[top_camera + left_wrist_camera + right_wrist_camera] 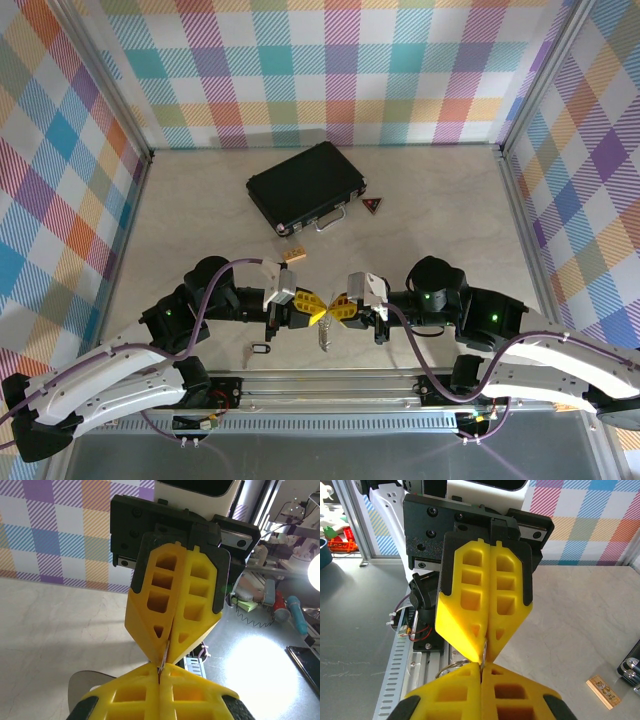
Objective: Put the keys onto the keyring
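The left end effector (320, 307) and right end effector (336, 308) meet tip to tip over the near part of the surface (200, 220). Both are pinched narrow on the keys (323, 337), whose silvery metal shows just below the meeting point in the top view. In the left wrist view a thin metal sliver sits between the closed yellow fingers (130, 695). In the right wrist view the silver loop (449, 666) curves out to the left of the tips. A small black-framed tag lies on the surface near the left end effector, apart from the keys. A tan block (293, 256) and a black case (305, 185) lie farther back.
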You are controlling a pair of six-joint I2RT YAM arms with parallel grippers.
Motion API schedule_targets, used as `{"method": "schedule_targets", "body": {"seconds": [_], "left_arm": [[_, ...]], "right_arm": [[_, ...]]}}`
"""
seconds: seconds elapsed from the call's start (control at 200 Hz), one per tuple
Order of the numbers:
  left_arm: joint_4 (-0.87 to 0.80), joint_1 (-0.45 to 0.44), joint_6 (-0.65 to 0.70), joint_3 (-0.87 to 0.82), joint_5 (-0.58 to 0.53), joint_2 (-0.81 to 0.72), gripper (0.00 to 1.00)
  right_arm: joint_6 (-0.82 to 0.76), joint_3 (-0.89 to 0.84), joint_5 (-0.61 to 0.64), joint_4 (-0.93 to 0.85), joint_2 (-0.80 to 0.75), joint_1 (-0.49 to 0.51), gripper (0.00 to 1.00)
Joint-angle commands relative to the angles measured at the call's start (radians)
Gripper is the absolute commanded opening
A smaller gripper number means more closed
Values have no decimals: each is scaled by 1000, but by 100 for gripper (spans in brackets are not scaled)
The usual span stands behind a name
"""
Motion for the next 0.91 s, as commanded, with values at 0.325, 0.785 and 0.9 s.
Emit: {"method": "schedule_targets", "body": {"seconds": [0.325, 0.785, 0.9], "left_arm": [[14, -5, 0, -3, -85, -36, 0], [-34, -1, -70, -23, -396, 19, 0], [-34, 37, -104, -31, -437, 36, 0]], "right_arm": [[66, 11, 56, 5, -13, -38, 67], [272, -85, -170, 84, 28, -346, 79], [304, -106, -134, 113, 72, -365, 80]]}}
